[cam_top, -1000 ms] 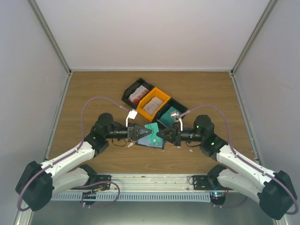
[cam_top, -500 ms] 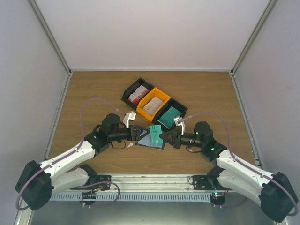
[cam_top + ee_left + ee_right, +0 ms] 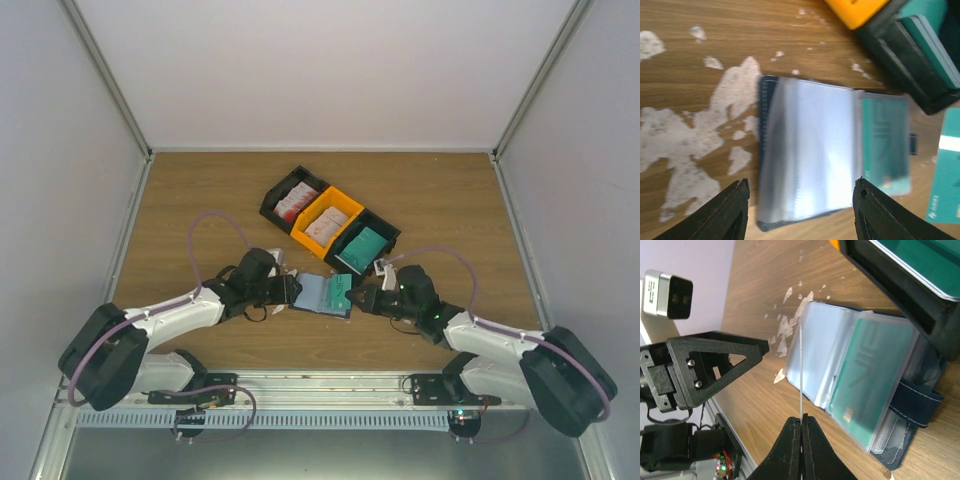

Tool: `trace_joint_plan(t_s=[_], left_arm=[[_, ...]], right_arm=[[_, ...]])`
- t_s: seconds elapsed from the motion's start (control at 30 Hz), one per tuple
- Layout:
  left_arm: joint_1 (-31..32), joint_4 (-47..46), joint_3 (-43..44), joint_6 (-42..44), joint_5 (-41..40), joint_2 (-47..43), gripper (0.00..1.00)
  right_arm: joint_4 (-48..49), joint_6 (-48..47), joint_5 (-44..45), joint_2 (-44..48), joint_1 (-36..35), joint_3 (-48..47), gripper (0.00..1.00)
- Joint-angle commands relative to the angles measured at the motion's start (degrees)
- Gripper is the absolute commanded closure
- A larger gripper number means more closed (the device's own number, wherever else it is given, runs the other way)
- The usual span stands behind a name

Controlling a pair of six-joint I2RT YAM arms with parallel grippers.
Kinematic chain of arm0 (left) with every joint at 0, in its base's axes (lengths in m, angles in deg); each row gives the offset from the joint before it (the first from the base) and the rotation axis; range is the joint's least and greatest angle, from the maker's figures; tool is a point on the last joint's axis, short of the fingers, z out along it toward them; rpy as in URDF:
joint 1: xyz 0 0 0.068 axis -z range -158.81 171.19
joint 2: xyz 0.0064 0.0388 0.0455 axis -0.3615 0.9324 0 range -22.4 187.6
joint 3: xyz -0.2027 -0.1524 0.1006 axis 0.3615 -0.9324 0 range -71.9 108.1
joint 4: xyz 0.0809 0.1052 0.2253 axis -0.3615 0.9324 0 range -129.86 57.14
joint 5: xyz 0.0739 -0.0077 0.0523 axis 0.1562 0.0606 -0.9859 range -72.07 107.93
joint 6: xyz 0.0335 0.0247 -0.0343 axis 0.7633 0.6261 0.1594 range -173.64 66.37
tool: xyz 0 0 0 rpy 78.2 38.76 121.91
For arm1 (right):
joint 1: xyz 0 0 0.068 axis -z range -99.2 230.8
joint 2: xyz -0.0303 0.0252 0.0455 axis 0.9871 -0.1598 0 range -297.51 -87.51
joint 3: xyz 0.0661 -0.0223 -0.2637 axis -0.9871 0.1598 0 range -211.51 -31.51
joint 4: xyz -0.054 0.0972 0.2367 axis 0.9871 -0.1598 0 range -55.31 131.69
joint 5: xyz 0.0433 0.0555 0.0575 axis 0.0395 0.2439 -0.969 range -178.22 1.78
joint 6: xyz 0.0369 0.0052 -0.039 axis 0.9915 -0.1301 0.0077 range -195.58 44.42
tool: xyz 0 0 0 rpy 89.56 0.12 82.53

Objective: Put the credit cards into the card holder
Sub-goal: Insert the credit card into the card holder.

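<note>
The card holder (image 3: 315,295) lies open on the table, its clear sleeves (image 3: 810,165) spread flat, and one teal card (image 3: 870,375) sits in a sleeve. In the left wrist view my left gripper (image 3: 802,192) is open, its fingers either side of the holder's near edge with nothing between them. My right gripper (image 3: 801,419) is shut on a teal credit card (image 3: 945,185), seen edge-on (image 3: 801,370) in the right wrist view, at the holder's right side. My left gripper (image 3: 292,290) and right gripper (image 3: 355,297) face each other across the holder.
Three bins stand in a diagonal row behind the holder. A black bin (image 3: 290,200) and an orange bin (image 3: 325,222) hold white and red cards, and another black bin (image 3: 362,250) holds a teal stack (image 3: 930,30). White scraps (image 3: 735,115) mark the wood.
My left gripper has opened and let go, and the sleeves now lie flat. Both arms have dropped lower. The right gripper has carried its teal card closer to the holder.
</note>
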Motion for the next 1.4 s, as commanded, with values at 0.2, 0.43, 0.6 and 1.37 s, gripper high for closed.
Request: trace_joint_plan(t_s=[0.2,0.43,0.6,1.37], left_arm=[[-1.8,-2.65,2.23,2.99,-5.68,7.7,0.45],[-2.5,-4.87,1.95,3.18,-3.39,9.78,0.59],[-3.05,-4.65,1.69,2.66,-2.81,9.58,0.64],[-5.5,-5.48,-1.62,1.7,0.03,5.31,0.65]], right_arm=[[14.27,10.17,1.52,-12.51,-0.88,-1.38,1.0],[18.08,12.72,2.47,-18.51,-2.71,-2.92,0.99],[23.05,14.24,3.87,-22.35,-3.0,-2.25,1.0],[8.08,8.23,12.53,-10.45,-3.39,-2.21,1.0]])
